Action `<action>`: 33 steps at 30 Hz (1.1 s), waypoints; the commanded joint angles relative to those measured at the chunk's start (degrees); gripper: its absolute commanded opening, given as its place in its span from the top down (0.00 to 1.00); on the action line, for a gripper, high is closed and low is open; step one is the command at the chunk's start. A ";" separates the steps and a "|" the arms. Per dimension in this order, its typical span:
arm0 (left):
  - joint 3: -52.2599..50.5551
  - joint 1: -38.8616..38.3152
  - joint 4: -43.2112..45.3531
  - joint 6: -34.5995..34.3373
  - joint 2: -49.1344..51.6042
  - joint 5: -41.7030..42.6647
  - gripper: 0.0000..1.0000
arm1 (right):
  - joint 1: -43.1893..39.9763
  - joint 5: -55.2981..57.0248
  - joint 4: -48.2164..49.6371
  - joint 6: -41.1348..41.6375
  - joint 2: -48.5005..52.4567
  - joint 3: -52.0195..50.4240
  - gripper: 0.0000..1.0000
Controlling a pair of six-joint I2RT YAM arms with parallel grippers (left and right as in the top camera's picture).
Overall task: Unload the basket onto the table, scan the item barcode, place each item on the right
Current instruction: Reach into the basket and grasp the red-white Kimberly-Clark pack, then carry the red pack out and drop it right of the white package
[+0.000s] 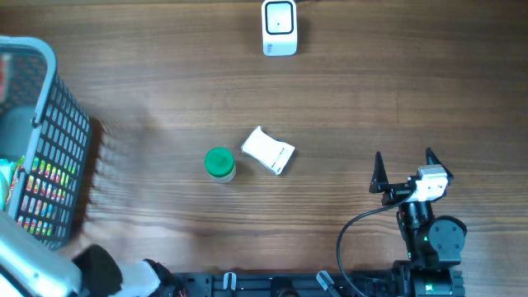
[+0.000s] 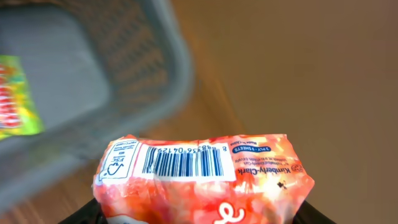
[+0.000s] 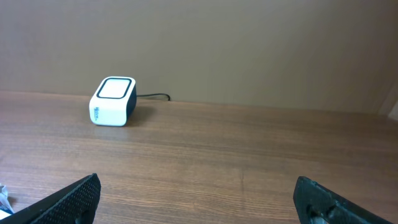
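Note:
The item, an orange-and-white tissue pack [image 2: 205,186], fills the bottom of the left wrist view. Its barcode [image 2: 182,161] on a white label faces the camera. My left gripper [image 2: 199,216] is shut on the pack, with dark fingers [image 2: 79,215] showing at both lower corners. The pack hangs above the wooden table beside the grey basket [image 2: 124,74]. The white scanner [image 1: 280,27] stands at the table's far edge, also seen in the right wrist view [image 3: 113,101]. My right gripper [image 1: 404,165] rests open at the near right, nothing between its fingers [image 3: 74,196].
A grey mesh basket [image 1: 49,148] at the left holds colourful packets [image 2: 15,96]. A green-lidded jar [image 1: 219,163] and a white packet [image 1: 268,151] lie mid-table. A black cable runs beside the right arm's base [image 1: 355,231].

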 commanded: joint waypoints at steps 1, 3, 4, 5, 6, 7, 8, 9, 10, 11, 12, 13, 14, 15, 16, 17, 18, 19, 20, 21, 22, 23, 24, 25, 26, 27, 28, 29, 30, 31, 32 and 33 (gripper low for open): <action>1.01 -10.05 -0.13 0.46 -2.45 3.67 0.44 | 0.28 -0.09 0.17 -0.31 0.02 -0.04 0.00; 1.01 -16.28 -0.13 0.46 -2.34 3.61 0.44 | 0.28 -0.09 0.17 -0.28 0.02 -0.04 0.00; 1.01 -20.65 -0.04 0.35 -1.99 2.99 0.44 | 0.28 -0.09 0.17 -0.31 0.02 -0.04 0.00; 1.01 -24.92 0.35 0.24 -1.46 1.90 0.44 | 0.28 -0.09 0.17 -0.28 0.02 -0.07 0.00; 1.01 -27.54 0.59 0.07 -1.03 1.03 0.44 | 0.28 -0.09 0.17 -0.28 0.02 -0.07 0.00; 1.01 -30.64 0.81 -0.46 -0.37 -0.33 0.44 | 0.28 -0.09 0.17 -0.31 0.02 -0.04 0.00; 1.01 -33.70 0.98 -1.20 0.46 -1.92 0.44 | 0.28 -0.09 0.17 -0.31 0.02 -0.07 0.00; 1.01 -35.52 1.07 -1.29 0.98 -2.75 0.44 | 0.28 -0.09 0.17 -0.31 0.02 -0.04 0.00; 1.01 -38.36 1.29 -1.29 1.97 -4.02 0.44 | 0.28 -0.09 0.17 -0.31 0.02 -0.04 0.00; 1.01 -41.77 1.62 -1.27 3.30 -5.09 0.44 | 0.28 -0.09 0.17 -0.28 0.02 -0.04 0.00; 1.01 -44.06 2.08 -1.27 4.42 -5.44 0.44 | 0.28 -0.09 0.17 -0.31 0.02 -0.07 0.00; 1.01 -46.64 2.71 -1.29 5.90 -5.53 0.44 | 0.28 -0.09 0.17 -0.28 0.02 -0.04 0.00; 1.01 -48.65 3.28 -1.29 7.21 -5.88 0.44 | 0.28 -0.09 0.17 -0.28 0.02 -0.07 0.00; 1.01 -50.25 3.65 -1.29 8.31 -6.34 0.44 | 0.28 -0.09 0.17 -0.28 0.02 -0.04 0.00; 1.01 -52.39 4.13 -1.29 9.86 -7.17 0.44 | 0.28 -0.09 0.17 -0.28 0.02 -0.04 0.00; 1.01 -53.99 4.42 -1.29 11.21 -7.93 0.44 | 0.28 -0.09 0.17 -0.28 0.02 -0.04 0.00; 1.01 -55.43 4.66 -1.29 12.46 -8.48 0.44 | 0.28 -0.09 0.17 -0.28 0.02 -0.04 0.00; 1.01 -56.98 4.98 -1.29 14.03 -8.66 0.44 | 0.28 -0.09 0.17 -0.31 0.02 -0.04 0.00; 1.01 -58.51 5.40 -1.29 15.80 -8.66 0.45 | 0.28 -0.09 0.17 -0.28 0.02 -0.04 0.00; 1.01 -59.54 5.77 -1.29 16.98 -8.70 0.45 | 0.28 -0.09 0.17 -0.28 0.02 -0.04 0.00; 1.01 -60.78 6.23 -1.29 18.43 -9.01 0.44 | 0.28 -0.09 0.17 -0.28 0.02 -0.04 0.00; 1.01 -62.07 6.84 -1.29 20.13 -9.31 0.44 | 0.28 -0.09 0.17 -0.28 0.02 -0.04 0.00; 1.01 -63.19 7.39 -1.31 21.64 -9.31 0.44 | 0.28 -0.09 0.17 -0.28 0.02 -0.04 0.00; 1.01 -64.15 7.93 -1.29 22.97 -9.33 0.44 | 0.28 -0.09 0.17 -0.28 0.02 -0.04 0.00; 0.98 -64.78 8.28 -1.29 24.04 -9.33 0.44 | 0.28 -0.09 0.17 -0.28 0.02 -0.04 0.00; 0.98 -65.42 8.68 -1.29 25.00 -9.33 0.44 | 0.28 -0.09 0.17 -0.28 0.02 -0.04 0.00; 0.98 -66.34 9.42 -1.29 26.45 -9.42 0.44 | 0.28 -0.09 0.17 -0.28 0.02 -0.04 0.00; 0.98 -67.01 10.01 -1.29 27.41 -9.55 0.44 | 0.28 -0.09 0.17 -0.28 0.02 -0.04 0.00; 0.98 -67.67 10.64 -1.31 28.39 -9.53 0.44 | 0.28 -0.09 0.17 -0.31 0.02 -0.04 0.00; 0.98 -68.50 11.32 -1.31 29.55 -9.53 0.44 | 0.28 -0.09 0.17 -0.28 0.02 -0.04 0.00; 0.98 -69.26 11.76 -1.31 30.51 -9.53 0.44 | 0.28 -0.09 0.17 -0.28 0.02 -0.04 0.00; 0.98 -69.96 11.98 -1.29 31.41 -9.53 0.44 | 0.28 -0.09 0.17 -0.28 0.02 -0.04 0.00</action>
